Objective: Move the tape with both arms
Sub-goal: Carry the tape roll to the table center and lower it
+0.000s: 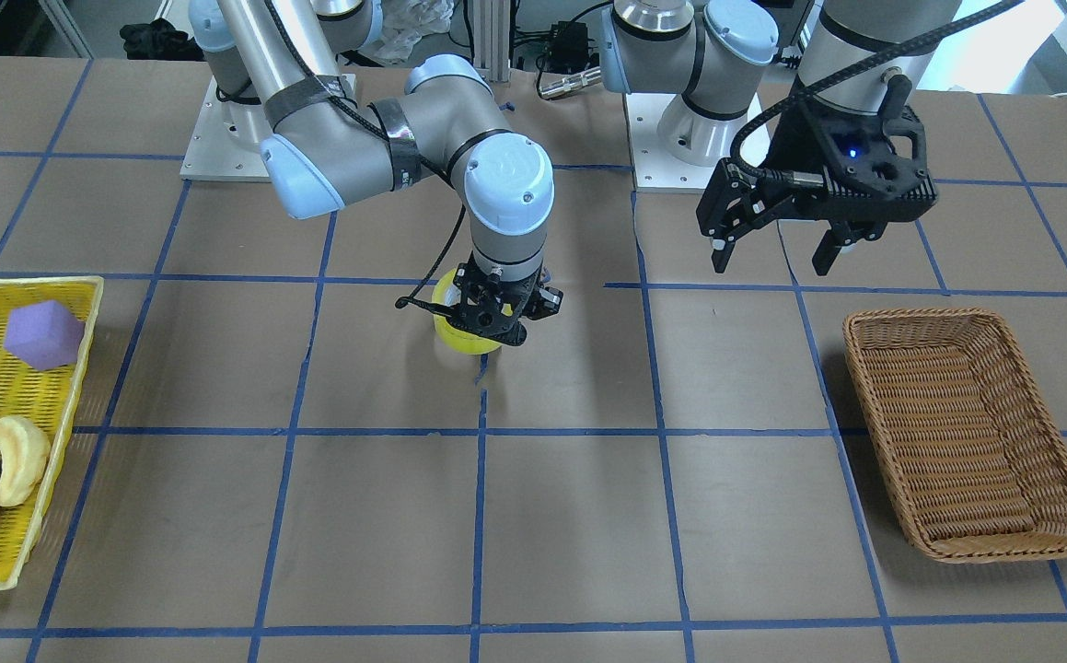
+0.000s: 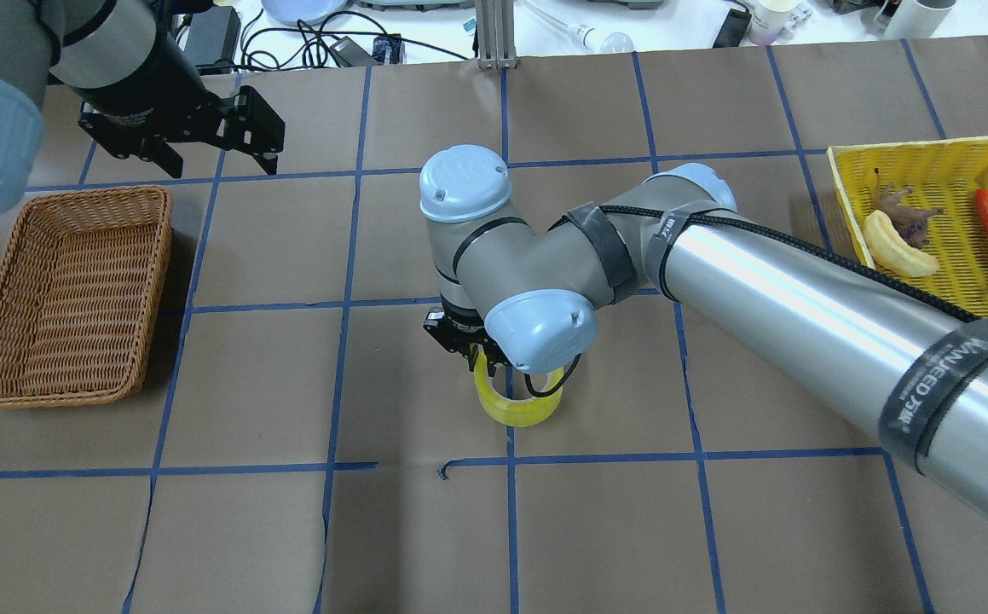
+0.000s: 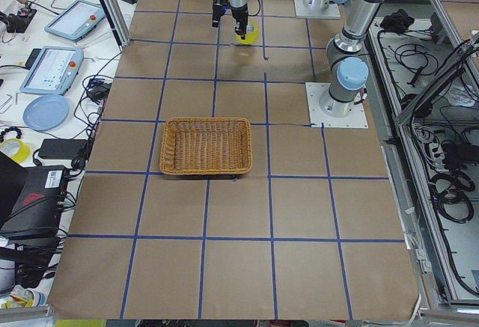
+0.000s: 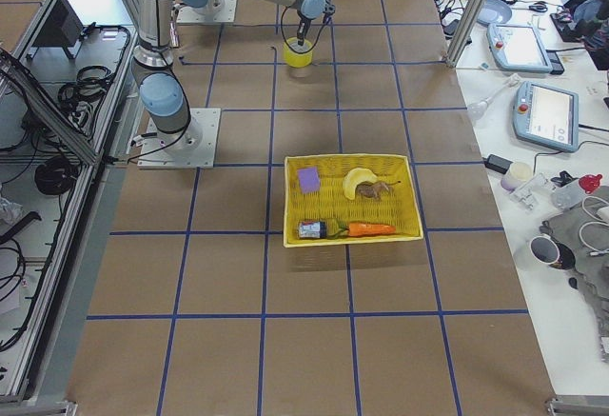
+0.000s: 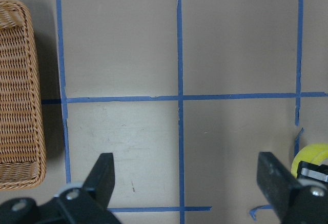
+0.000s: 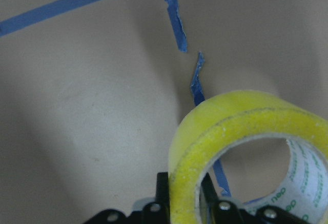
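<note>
The yellow-green tape (image 1: 458,339) is at the table's middle, also seen in the overhead view (image 2: 523,411) and the right wrist view (image 6: 230,142). My right gripper (image 1: 496,318) points straight down and is shut on the roll's wall, with one finger inside the core and one outside (image 6: 163,193). The roll is at or just above the paper; I cannot tell whether it touches. My left gripper (image 1: 772,258) hangs open and empty above the table, apart from the tape, with its fingers (image 5: 102,175) spread wide. It also shows in the overhead view (image 2: 221,166).
A brown wicker basket (image 1: 966,433) (image 2: 67,290) lies under and beside my left gripper. A yellow mesh tray (image 1: 63,368) (image 2: 928,158) holds a purple block, a pale crescent toy and other toys on my right side. Blue tape lines grid the brown paper.
</note>
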Controlling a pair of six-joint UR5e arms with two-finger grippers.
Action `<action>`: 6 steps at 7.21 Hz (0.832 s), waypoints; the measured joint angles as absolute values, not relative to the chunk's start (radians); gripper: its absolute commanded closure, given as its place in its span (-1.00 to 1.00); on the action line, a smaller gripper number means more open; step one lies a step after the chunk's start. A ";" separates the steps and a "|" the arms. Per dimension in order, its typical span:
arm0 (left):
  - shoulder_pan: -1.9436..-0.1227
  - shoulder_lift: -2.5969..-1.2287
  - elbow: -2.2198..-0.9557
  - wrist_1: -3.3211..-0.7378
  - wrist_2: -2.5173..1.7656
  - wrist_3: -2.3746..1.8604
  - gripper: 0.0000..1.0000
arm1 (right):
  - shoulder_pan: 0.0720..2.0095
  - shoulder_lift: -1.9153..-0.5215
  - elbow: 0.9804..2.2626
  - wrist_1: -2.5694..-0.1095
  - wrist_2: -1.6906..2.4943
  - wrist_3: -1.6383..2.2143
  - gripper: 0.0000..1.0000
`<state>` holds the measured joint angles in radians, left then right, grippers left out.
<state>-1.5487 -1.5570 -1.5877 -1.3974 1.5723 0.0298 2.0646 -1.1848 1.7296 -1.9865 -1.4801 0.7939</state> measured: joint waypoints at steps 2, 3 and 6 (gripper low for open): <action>-1.548 -1.557 -1.588 -1.397 1.572 0.030 -1.00 | 2.070 -1.171 1.758 -2.048 -1.481 0.800 -0.10; -1.548 -1.557 -1.588 -1.397 1.572 0.030 -1.00 | 2.070 -1.167 1.780 -2.080 -1.483 0.800 -0.60; -1.549 -1.557 -1.588 -1.397 1.572 0.029 -1.00 | 2.068 -1.172 1.803 -2.120 -1.481 0.799 -1.00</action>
